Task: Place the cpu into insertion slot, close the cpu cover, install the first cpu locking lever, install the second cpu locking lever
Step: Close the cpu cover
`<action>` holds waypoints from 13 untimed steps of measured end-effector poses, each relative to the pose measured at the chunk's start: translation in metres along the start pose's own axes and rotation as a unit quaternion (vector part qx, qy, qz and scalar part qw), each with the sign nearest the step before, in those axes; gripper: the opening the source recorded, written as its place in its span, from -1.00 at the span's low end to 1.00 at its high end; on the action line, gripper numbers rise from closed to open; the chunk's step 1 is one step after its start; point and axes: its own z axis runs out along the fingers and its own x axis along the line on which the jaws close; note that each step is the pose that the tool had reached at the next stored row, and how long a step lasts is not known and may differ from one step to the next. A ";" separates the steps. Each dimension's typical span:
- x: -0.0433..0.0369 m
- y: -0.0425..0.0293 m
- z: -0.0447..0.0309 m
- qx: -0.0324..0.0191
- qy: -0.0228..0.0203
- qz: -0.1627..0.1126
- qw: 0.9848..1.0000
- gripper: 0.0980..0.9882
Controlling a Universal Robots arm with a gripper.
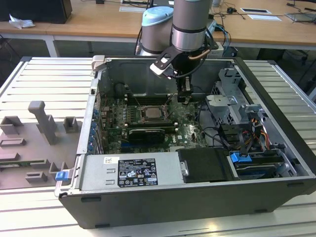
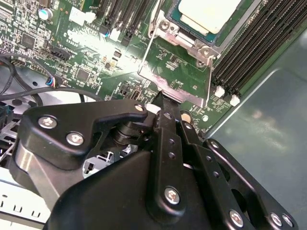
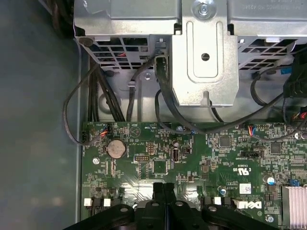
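The cpu (image 1: 149, 113) lies flat in the insertion slot (image 1: 139, 120) in the middle of the green motherboard; in the second wrist view its pale top (image 2: 208, 12) shows inside the socket's metal rim (image 2: 170, 28). The cpu cover (image 2: 175, 92) is a thin silvery frame raised at a tilt from the socket's edge, with green board visible through its window. In the exterior view it is a thin slanted line (image 1: 172, 100). My gripper (image 1: 183, 98) hangs over the board beside the socket, shut, its tips (image 2: 160, 99) touching the cover's free edge. The closed fingers (image 3: 164, 189) meet above the board.
Long black memory slots (image 2: 244, 52) flank the socket. A metal drive cage (image 3: 206, 48) with black cables (image 3: 96, 105) stands toward the exterior view's right (image 1: 232, 98). The power supply (image 1: 133, 170) lines the case front. Grey fixtures (image 1: 42, 123) sit outside on the exterior view's left.
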 end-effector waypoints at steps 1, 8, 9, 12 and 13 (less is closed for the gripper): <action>0.0000 -0.0001 0.0000 0.000 0.000 0.000 1.000 -0.98; 0.0000 -0.0026 -0.0002 0.000 0.000 0.000 1.000 -0.98; 0.0000 -0.0030 -0.0002 0.000 0.000 0.000 1.000 -0.98; 0.0000 -0.0044 -0.0003 0.000 0.000 0.000 1.000 -0.98; 0.0000 -0.0047 -0.0004 0.000 0.000 0.000 1.000 -0.98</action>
